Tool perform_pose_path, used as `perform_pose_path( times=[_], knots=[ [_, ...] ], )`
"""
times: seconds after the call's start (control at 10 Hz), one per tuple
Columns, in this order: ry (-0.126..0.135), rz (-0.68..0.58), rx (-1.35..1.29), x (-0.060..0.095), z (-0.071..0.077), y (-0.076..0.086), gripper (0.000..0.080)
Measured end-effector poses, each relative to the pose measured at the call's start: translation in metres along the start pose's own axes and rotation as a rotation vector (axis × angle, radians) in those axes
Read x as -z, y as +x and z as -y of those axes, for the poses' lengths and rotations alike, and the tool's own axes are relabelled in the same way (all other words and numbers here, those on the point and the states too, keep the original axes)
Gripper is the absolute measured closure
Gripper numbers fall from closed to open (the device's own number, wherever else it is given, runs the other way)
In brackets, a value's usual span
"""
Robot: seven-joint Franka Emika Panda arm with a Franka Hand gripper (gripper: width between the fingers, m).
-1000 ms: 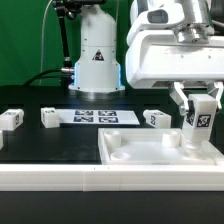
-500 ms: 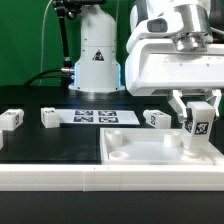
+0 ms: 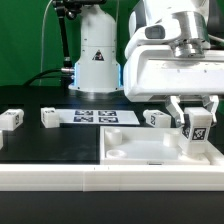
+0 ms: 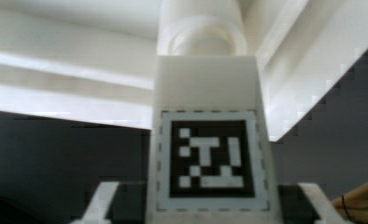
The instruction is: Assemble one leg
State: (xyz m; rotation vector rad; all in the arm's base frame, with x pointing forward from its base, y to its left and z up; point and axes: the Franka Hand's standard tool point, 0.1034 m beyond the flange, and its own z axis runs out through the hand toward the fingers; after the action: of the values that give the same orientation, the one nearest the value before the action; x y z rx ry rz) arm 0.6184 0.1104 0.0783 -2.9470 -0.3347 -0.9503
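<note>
My gripper (image 3: 195,112) is shut on a white leg (image 3: 196,132) with a black-and-white tag, holding it upright over the near right corner of the white tabletop panel (image 3: 140,152). The leg's lower end stands at or in a socket there; I cannot tell how deep. In the wrist view the same leg (image 4: 211,130) fills the middle, tag facing the camera, with a finger on each side at its near end. Three more legs lie on the black table: one (image 3: 11,119) at the far left, one (image 3: 50,117) by the marker board, one (image 3: 156,118) beside the gripper.
The marker board (image 3: 94,117) lies on the black table behind the panel. The robot base (image 3: 97,60) stands at the back in front of a green backdrop. A white ledge (image 3: 60,177) runs along the table's front edge.
The gripper with the leg has moved down a little. The loose legs have not moved.
</note>
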Motion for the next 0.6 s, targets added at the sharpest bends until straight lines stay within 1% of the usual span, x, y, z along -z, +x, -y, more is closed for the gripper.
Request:
perform_pose_path(
  times=[0.1, 0.2, 0.3, 0.4, 0.5, 0.6],
  knots=[
    [0.001, 0.005, 0.000, 0.0000, -0.0002, 0.0007, 0.0507],
    [0.003, 0.017, -0.001, -0.0011, 0.0002, -0.0015, 0.0432],
    [0.003, 0.018, 0.000, -0.0012, 0.0003, -0.0018, 0.0432],
    [0.003, 0.019, 0.000, -0.0014, 0.0003, -0.0021, 0.0249],
    [0.003, 0.019, 0.000, -0.0014, 0.0003, -0.0022, 0.0181],
    [0.003, 0.019, 0.000, -0.0015, 0.0003, -0.0022, 0.0181]
  ],
)
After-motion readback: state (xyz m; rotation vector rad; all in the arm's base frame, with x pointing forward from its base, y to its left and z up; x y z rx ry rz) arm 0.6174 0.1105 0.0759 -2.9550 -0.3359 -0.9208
